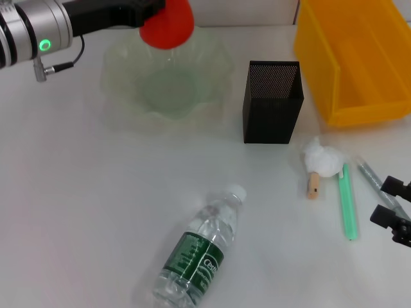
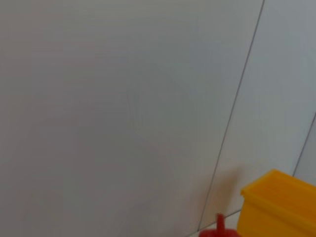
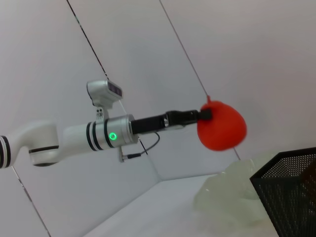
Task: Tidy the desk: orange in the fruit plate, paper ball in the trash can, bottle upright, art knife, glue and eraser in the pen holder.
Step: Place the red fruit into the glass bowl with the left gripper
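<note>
one orange (image 1: 168, 25) clamped in the left gripper (image 1: 151, 14), held high over the far rim of the fruit plate (image 1: 122, 64); plate hollow directly below and slightly nearer than the tool, so likely a short drop and release. farther right of it: bottle (image 1: 199, 250) lying flat, cap toward the pen holder (image 1: 272, 102), then paper ball (image 1: 323, 159) touching the eraser (image 1: 313, 185). right gripper (image 1: 393, 208) parked at the near right, apparently open and empty.
</note>
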`<state>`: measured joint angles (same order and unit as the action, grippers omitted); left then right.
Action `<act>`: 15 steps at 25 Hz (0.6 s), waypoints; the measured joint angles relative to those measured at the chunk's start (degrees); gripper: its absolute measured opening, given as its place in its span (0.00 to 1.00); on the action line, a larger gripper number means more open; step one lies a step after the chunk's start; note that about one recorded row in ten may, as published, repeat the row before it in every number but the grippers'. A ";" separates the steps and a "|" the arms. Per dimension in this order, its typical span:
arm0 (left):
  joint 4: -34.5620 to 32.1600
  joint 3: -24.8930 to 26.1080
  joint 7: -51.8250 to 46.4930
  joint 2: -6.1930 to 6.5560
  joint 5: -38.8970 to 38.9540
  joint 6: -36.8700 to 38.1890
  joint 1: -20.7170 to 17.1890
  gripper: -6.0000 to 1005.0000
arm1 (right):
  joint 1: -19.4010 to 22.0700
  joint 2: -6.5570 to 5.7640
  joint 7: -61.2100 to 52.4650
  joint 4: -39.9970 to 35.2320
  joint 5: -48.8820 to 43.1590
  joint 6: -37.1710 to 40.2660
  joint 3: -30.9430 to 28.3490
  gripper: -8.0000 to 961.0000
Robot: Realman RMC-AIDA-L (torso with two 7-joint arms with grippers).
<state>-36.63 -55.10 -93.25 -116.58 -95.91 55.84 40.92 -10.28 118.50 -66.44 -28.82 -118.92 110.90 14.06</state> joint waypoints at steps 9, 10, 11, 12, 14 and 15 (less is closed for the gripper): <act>-1.61 0.42 0.83 -1.19 -0.20 0.27 -3.18 0.41 | -2.69 0.24 -0.54 0.16 -0.09 0.01 0.09 0.85; -1.61 0.42 0.83 -1.19 -0.20 0.27 -3.18 0.46 | -3.08 0.23 -0.78 0.17 -0.10 -0.06 0.10 0.85; -1.61 0.42 0.83 -1.19 -0.20 0.27 -3.18 0.51 | -3.50 0.16 -1.25 0.15 -0.10 -0.17 0.04 0.85; -3.74 1.28 0.92 -1.20 0.87 3.44 -5.22 0.55 | -3.97 0.07 -1.88 0.05 -0.10 -0.32 -0.05 0.85; -7.47 2.50 3.19 -0.37 4.08 17.24 -9.94 0.65 | -5.11 -0.30 -4.66 -0.82 -0.11 -0.57 -0.14 0.85; -7.73 2.50 4.82 0.21 4.49 23.00 -11.13 0.67 | -5.91 -0.60 -6.87 -1.59 -0.11 -0.67 -0.11 0.85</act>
<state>-44.36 -52.59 -88.43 -116.36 -91.42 78.85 29.79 -16.19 117.90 -73.31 -30.40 -119.03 110.22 13.95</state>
